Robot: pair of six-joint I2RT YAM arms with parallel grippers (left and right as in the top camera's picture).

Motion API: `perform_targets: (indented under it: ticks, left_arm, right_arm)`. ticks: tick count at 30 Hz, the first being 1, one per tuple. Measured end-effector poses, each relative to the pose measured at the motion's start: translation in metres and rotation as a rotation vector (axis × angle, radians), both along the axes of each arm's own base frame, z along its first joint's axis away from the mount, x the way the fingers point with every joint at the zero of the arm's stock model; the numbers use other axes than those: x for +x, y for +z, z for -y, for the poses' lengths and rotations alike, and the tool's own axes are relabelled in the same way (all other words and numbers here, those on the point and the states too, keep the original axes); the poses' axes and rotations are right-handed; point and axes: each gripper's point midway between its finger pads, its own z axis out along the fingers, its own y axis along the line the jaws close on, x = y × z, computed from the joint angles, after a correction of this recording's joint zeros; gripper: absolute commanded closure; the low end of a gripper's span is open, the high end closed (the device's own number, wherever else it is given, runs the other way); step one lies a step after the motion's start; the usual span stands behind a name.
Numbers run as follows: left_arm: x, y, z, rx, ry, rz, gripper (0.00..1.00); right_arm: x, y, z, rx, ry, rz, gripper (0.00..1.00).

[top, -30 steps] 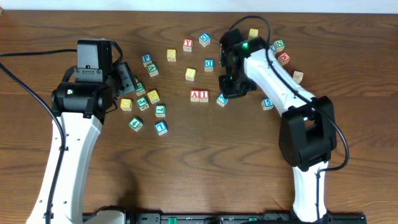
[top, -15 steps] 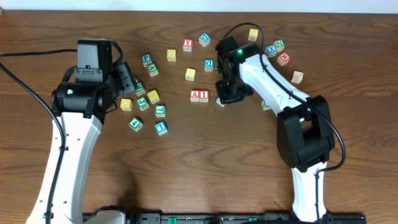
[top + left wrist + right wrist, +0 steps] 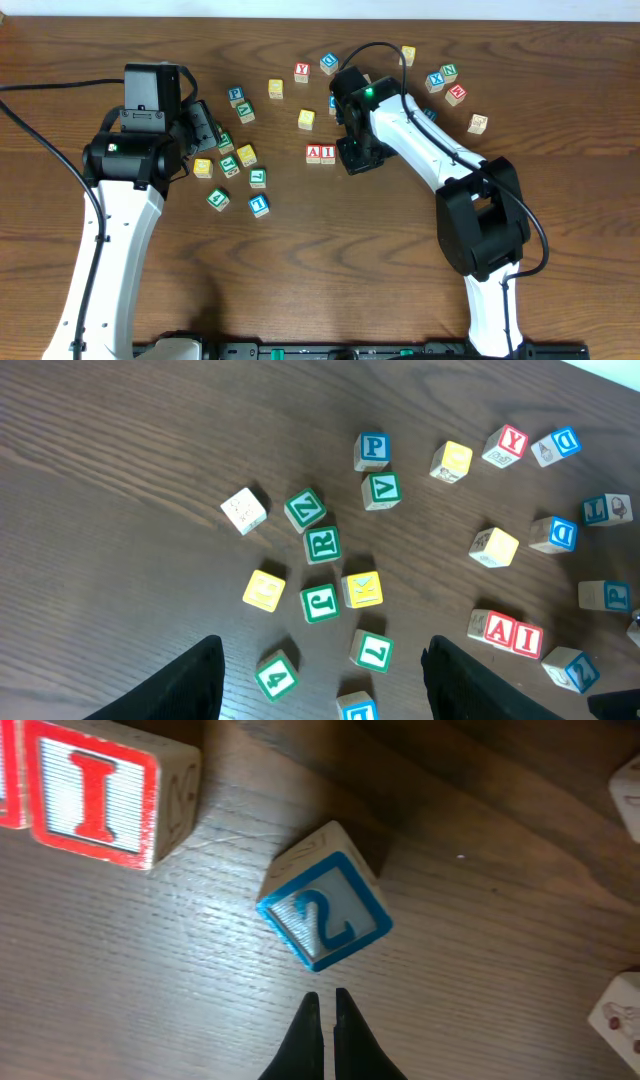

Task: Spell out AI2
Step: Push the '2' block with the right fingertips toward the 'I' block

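Fingertips of the right gripper [image 3: 324, 1008] are pressed together, clenched on nothing. In the right wrist view the blue-framed 2 block [image 3: 325, 910] lies on the table [image 3: 480, 970] at 12 o'clock from those tips, near them, with a thin strip of wood showing between. It is turned cornerwise, one corner pointing at the tips. The red I block [image 3: 95, 795] sits at 10 o'clock from the 2 block, apart from it and square to the frame. From overhead the right gripper covers the 2 block, at 3 o'clock from the I block. The red A block [image 3: 313, 153] touches the I block's 9 o'clock side, so the pair reads A I. The left gripper [image 3: 322, 655] hangs released, its fingers [image 3: 190, 685] wide apart over a cluster of green and yellow blocks [image 3: 320, 603], well away at 9 o'clock from the red pair. More loose blocks [image 3: 445, 82] lie scattered from 11 to 2 o'clock of the right gripper.
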Motion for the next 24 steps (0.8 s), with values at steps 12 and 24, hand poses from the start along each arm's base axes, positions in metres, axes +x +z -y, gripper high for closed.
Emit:
perform_targets:
  ticks: [12,24]
  left_arm:
    - [-0.0001,-0.0001,0.0,0.0,0.0,0.0,0.37]
    - [-0.001,-0.0008,-0.0001,0.0,0.0,-0.005,0.37]
  right_arm:
    - [-0.0026,0.0,0.0049,-0.03,0.094,-0.006,0.99]
    - [-0.0025,0.0001,0.0054,-0.045,0.184,-0.001,0.99]
